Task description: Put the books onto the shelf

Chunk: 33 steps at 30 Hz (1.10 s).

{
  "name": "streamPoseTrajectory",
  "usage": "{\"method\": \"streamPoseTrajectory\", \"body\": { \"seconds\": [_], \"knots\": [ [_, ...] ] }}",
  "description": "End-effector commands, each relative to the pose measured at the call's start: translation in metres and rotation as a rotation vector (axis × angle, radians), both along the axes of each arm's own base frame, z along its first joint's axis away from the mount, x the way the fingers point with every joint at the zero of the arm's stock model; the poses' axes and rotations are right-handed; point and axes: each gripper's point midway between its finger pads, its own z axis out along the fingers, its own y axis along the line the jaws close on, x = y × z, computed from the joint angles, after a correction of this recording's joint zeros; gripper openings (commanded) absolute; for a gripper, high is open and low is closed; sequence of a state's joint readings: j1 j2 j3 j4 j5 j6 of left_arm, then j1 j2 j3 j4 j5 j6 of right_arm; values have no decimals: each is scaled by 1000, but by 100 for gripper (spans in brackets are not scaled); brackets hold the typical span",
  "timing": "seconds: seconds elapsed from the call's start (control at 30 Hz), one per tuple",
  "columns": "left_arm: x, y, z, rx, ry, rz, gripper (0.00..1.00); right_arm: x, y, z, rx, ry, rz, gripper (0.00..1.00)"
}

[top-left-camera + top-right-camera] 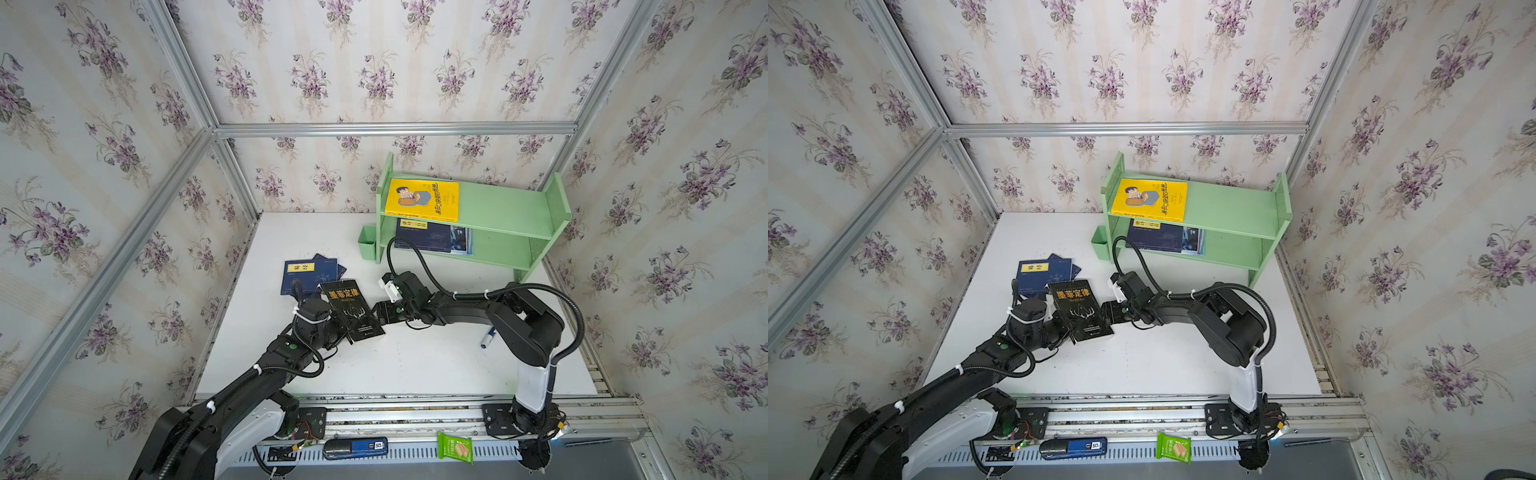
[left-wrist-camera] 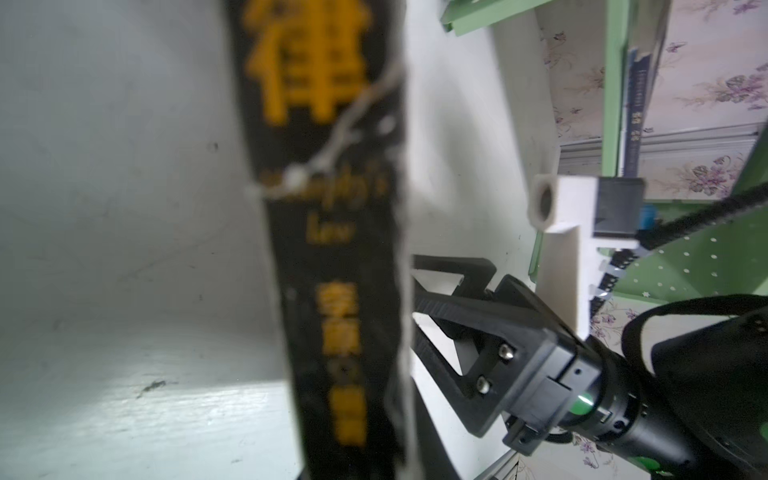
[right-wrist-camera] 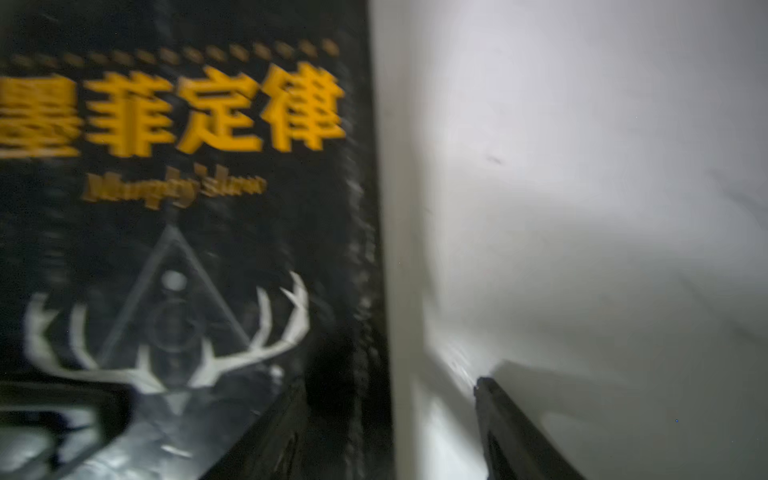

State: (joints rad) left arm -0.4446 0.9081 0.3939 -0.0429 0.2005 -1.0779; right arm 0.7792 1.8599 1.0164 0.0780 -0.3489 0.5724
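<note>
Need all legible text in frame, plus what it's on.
"墨菲定律": black book cover.
"Murphy's law": same cover, under the title, blurred.
"50": blue device on the front rail.
Too small to read: yellow book title, navy books labels, green packet.

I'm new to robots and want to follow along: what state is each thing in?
black book: tilted up off the table
left hand: shut on the black book
right hand: open, beside the black book
yellow book: flat on top tier of the shelf
navy book: flat on the lower tier, over the magazine
two navy books: overlapping on the table
</note>
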Motion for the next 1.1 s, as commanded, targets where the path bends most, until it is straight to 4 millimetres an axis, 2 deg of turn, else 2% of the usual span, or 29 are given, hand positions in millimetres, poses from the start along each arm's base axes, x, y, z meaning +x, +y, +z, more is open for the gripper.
{"method": "streamPoseTrajectory", "body": {
  "seconds": [0.0,0.13,0.2,0.33,0.47,0.63,0.7,0.83,0.9,0.97,1.07],
  "knots": [
    [4,-5,46,19,-165,-86,12,-4,-15,34,-30,-56,-3,72],
    [-10,-7,103,31,-300,-181,12,-1,-28,109,35,-213,-17,80],
    [-20,-7,141,29,-389,-229,13,-1,-38,153,84,-306,-31,86],
    [-38,-7,222,14,-612,-285,13,-1,-65,227,178,-470,-93,97],
    [-41,-2,285,25,-767,-266,13,2,-94,279,326,-531,-186,99],
    [-39,-10,365,-33,-980,-277,13,7,-134,325,617,-540,-325,100],
    [-36,-16,393,-68,-1046,-289,13,2,-140,343,738,-550,-309,100],
    [-23,-28,433,-194,-1141,-287,13,-12,-138,385,914,-618,-236,100],
    [-13,-33,443,-268,-1170,-271,18,-17,-136,402,995,-628,-195,100],
    [1,-37,450,-317,-1172,-254,17,-22,-133,418,1072,-627,-152,100],
    [18,-49,457,-358,-1157,-266,15,-21,-130,430,1142,-616,-124,100]
  ]
}}
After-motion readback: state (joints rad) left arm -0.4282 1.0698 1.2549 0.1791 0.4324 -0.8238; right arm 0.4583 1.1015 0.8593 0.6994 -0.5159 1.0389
